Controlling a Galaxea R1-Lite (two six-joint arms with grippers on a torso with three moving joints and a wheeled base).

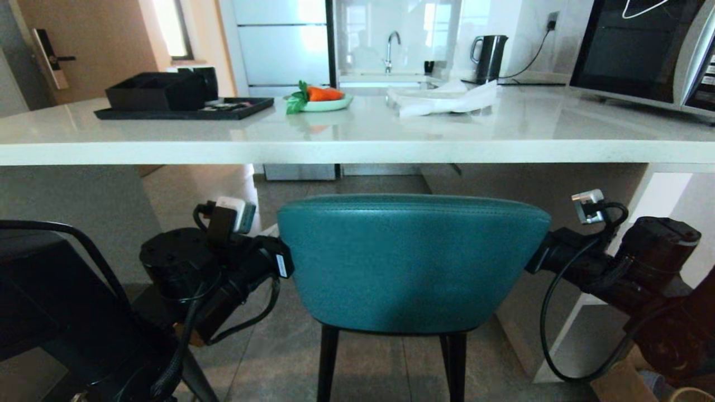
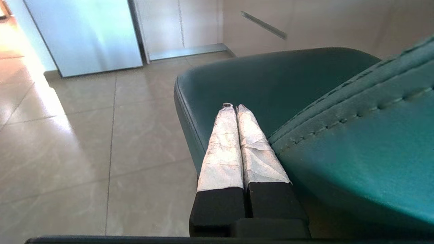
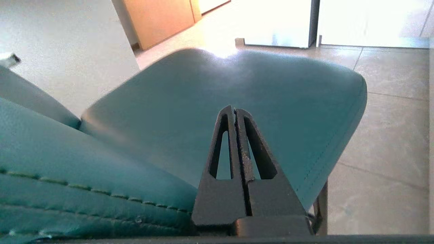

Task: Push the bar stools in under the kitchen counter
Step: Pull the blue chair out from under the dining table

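We face the kitchen counter point(image 1: 357, 142), a long glossy white slab running across the head view, with the teal stool point(image 1: 410, 262) standing directly in front of us, its curved back toward us and its dark wooden legs point(image 1: 328, 363) on the tiled floor. The stool's back sits just below the counter's thick edge, and its seat point(image 3: 217, 101) appears to reach forward under the slab, though we cannot tell how far in it already is. Our left gripper point(image 2: 234, 108) is at the stool's left flank, its two tape-wrapped fingers point(image 2: 222, 149) pressed together with nothing between them, lying alongside the stitched edge of the back and pointing over the seat. Our right gripper point(image 3: 234, 110) mirrors it on the right flank, its black fingers also closed together on nothing. So we bracket the stool between two arms and do not clamp it. A dark seat with a thin metal frame point(image 1: 72, 234), probably the second stool, shows at the lower left, close to our left arm. The risks we see: the smooth leather could let a closed finger slide off the curve, an uneven push from one side could twist the stool so a leg catches, and our left arm could snag on that neighbouring frame. The black tray point(image 1: 184, 109) and plate point(image 1: 321, 103) on top look well clear.
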